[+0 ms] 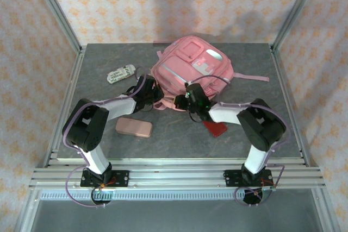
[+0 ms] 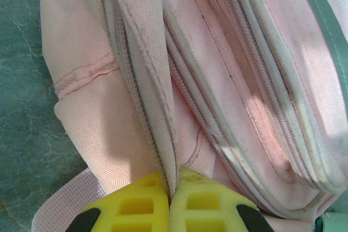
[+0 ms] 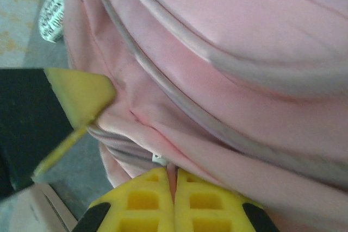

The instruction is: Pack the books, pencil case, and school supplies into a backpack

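So, packing barely begun: backpack (image 1: 191,69) lies far-centre on table (image 1: 179,148), w/ left gripper (image 2: 173,188) & right gripper (image 3: 174,180) each pinched shut on fabric at its near edge, prob. to open it. Inside hidden. Pencil case (image 1: 134,127), red pad (image 1: 217,129) & patterned pouch (image 1: 120,73) lie outside.

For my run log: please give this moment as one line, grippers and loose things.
left gripper: shut on backpack fabric | right gripper: shut on backpack fabric | pink case, red pad: on table, outside backpack
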Motion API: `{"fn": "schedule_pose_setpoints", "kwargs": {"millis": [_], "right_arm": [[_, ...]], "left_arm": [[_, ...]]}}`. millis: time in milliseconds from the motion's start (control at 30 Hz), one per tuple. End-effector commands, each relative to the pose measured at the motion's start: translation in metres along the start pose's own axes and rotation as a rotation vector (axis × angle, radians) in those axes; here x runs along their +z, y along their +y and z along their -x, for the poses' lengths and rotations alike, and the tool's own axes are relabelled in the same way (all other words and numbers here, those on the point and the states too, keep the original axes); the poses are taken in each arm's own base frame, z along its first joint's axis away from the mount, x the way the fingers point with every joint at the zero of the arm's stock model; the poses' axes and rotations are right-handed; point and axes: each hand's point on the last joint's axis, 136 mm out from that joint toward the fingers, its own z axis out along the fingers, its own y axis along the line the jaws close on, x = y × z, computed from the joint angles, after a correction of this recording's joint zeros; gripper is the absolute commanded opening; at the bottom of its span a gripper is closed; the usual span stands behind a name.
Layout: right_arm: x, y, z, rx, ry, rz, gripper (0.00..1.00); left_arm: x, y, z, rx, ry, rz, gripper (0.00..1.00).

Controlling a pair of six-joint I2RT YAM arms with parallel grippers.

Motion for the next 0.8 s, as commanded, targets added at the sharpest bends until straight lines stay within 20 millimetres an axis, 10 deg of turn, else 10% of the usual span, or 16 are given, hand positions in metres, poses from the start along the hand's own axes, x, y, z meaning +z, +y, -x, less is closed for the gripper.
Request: {"fn": "schedule_pose_setpoints", "kwargs": {"millis": [0,167,400,700,767], "right_arm": [[-0.030,-0.059,-0.015,-0.031,-0.032,-0.235,0.00],[-0.065,-0.100,-0.017,-0.023,-0.114,-0.384,0.00],[-0.077,-0.106,0.002,-0.029,-0.183,-0.410,0.00],[-0.052,-0.013,0.002,-0.144,-0.109,-0.082,0.00],[-0.043,0.010,-0.005,-0.154,-0.087,0.000,0.00]], "left_arm": [[-0.020,-0.018,0.026,-0.003,-0.074,-0.079,0.00],[-0.023,-0.018,0.031,0.005,-0.083,-0.079,0.00],[-0.021,-0.019,0.032,0.017,-0.078,-0.078,0.00],[-0.035,0.002,0.090,0.073,-0.165,0.036,0.00],[-0.042,-0.001,0.102,0.075,-0.188,0.048,0.26]]}}
